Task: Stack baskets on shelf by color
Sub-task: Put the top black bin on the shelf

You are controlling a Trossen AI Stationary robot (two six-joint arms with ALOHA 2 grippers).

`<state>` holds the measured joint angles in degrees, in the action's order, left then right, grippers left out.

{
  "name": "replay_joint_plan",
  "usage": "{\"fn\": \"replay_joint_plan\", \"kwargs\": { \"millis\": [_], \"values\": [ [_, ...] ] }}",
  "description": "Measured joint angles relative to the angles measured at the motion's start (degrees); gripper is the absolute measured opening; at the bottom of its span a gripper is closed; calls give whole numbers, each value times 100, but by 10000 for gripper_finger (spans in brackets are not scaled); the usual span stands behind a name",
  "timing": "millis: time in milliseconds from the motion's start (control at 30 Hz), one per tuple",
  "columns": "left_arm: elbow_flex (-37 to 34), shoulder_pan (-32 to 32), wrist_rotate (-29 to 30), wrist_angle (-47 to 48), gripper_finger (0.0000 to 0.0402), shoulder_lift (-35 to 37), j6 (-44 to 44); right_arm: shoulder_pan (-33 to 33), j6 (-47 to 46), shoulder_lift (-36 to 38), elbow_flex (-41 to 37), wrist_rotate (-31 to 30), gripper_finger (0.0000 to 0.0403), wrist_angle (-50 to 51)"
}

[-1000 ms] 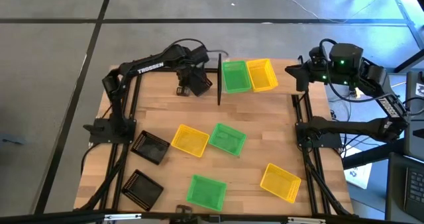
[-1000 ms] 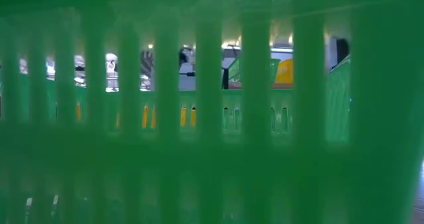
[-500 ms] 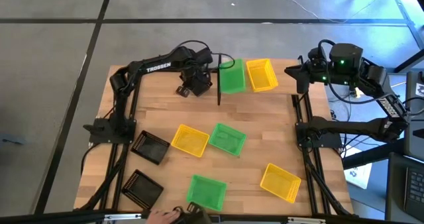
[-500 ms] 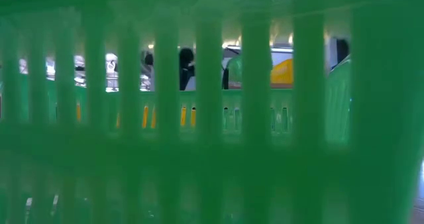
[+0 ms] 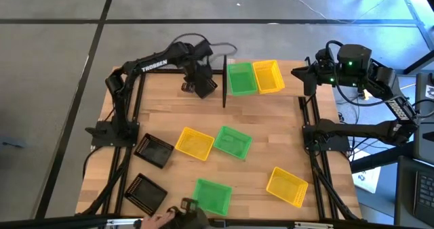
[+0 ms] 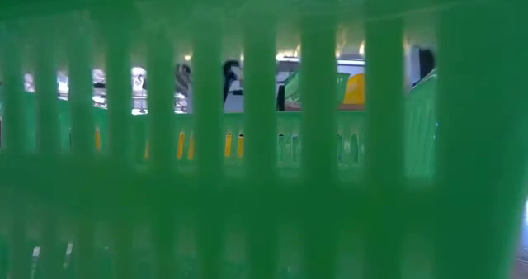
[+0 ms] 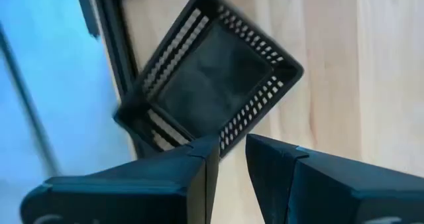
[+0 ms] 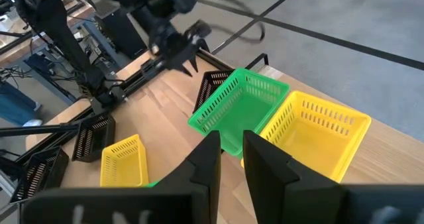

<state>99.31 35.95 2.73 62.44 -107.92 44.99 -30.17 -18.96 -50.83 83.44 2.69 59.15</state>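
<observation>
The high view alone gives the whole layout: the left gripper (image 5: 201, 87) hangs at the far edge of the table (image 5: 271, 127), just beside the black post of the shelf (image 5: 224, 87). Beyond that post from the gripper, a green basket (image 5: 239, 78) and a yellow basket (image 5: 268, 76) sit side by side, touching. Well back from the gripper toward the near edge lie a second yellow basket (image 5: 194, 143) touching a second green basket (image 5: 234, 141), a third green basket (image 5: 212, 195), a third yellow basket (image 5: 287, 185), and two black baskets (image 5: 154, 150) (image 5: 146, 192). A person's hand (image 5: 159, 219) shows at the near edge.

The left wrist view adds what the high view hides under the arm. A third black basket (image 7: 212, 78) lies directly ahead of the fingertips, turned cornerwise on pale wood. The jaws stand narrowly apart with nothing between them, clear of the basket's rim.

The right wrist view shows the right gripper (image 8: 230, 141) waiting at the shelf's other end. Its fingers are slightly parted and empty. The shelved green and yellow pair lies just ahead of it, with the black basket's mesh visible behind the green one.

The low view is almost wholly filled by green mesh pressed near the lens. Through the slots only slivers of distant green and yellow appear.
</observation>
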Motion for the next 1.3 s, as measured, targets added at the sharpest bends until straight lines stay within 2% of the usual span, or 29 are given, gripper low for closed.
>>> {"fn": "replay_joint_plan", "kwargs": {
  "millis": [100, 267, 533, 833, 1300],
  "values": [
    [-9, 275, -402, 79, 69, 0, 115, 0, -2, -2, 0, -1, 63, 0],
    [-247, 404, -446, 47, 69, 2, 1129, 0, -2, -2, -2, -1, 63, 1],
    [-932, 420, -520, -256, 69, 9, 1615, 0, 2, -2, -2, -1, 63, 1],
    [-1512, 328, -477, -1352, 69, 9, 1843, 0, 0, -2, -2, -2, 63, 1],
    [-1926, 340, -468, -1739, 69, 9, 1867, -2, 0, -2, -2, -5, 63, 1]
  ]
}}
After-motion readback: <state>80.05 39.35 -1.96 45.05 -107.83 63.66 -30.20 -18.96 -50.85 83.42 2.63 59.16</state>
